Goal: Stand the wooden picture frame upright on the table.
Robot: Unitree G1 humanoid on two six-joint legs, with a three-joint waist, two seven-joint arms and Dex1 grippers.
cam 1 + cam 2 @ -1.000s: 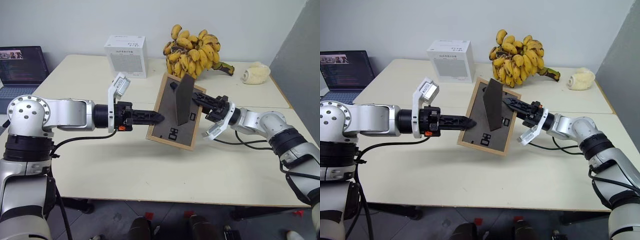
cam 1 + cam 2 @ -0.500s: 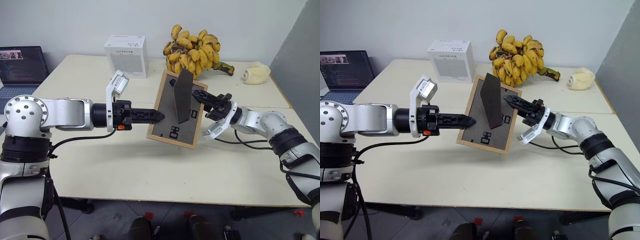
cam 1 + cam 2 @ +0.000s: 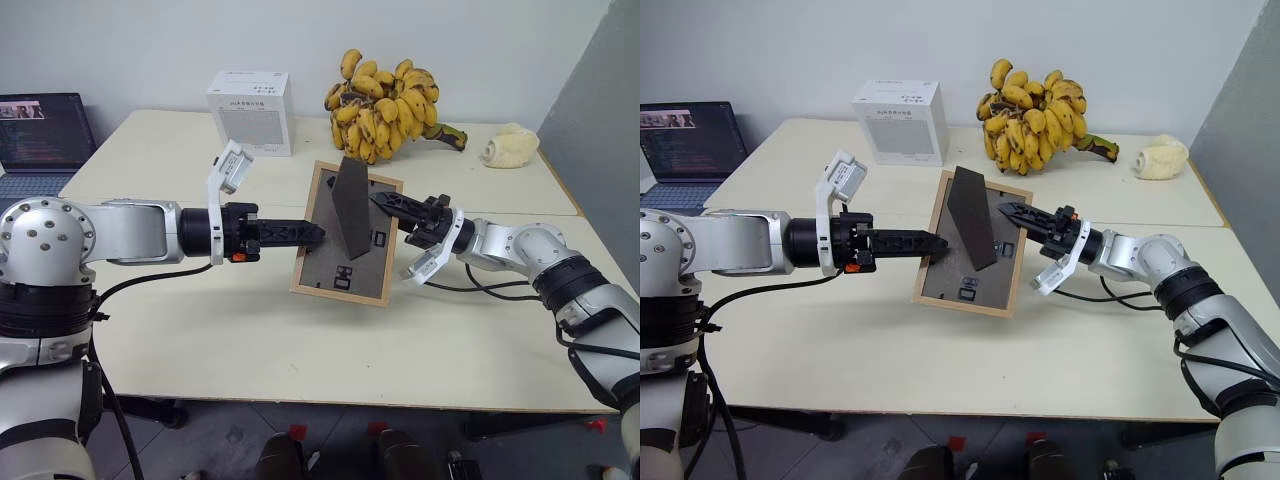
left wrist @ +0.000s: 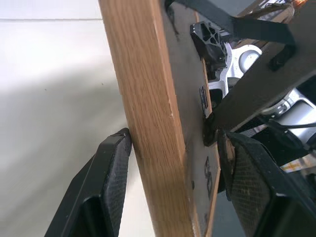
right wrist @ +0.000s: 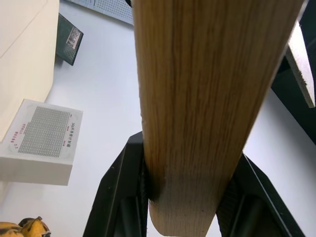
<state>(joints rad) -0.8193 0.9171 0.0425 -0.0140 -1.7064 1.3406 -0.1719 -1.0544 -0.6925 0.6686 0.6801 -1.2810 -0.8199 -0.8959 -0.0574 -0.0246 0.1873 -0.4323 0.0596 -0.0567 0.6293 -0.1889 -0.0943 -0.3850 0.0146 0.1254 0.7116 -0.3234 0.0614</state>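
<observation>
At centre of the left eye view, the wooden picture frame [image 3: 345, 235] is held tilted above the table [image 3: 240, 330], its stand folded out. The right gripper [image 3: 388, 203] clamps the frame's right edge. The left gripper [image 4: 170, 182] straddles the left edge with fingers slack (one pad touching); next, the frame likely needs lowering onto base and stand.

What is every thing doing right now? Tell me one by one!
wooden picture frame: tilted, dark back showing, stand folded out, bottom edge clear of the table.
right gripper: shut on the frame's edge.
left gripper: open around the opposite edge.
laptop: open, screen on.
white box: upright, closed.
bananas: bunched, yellow.
</observation>
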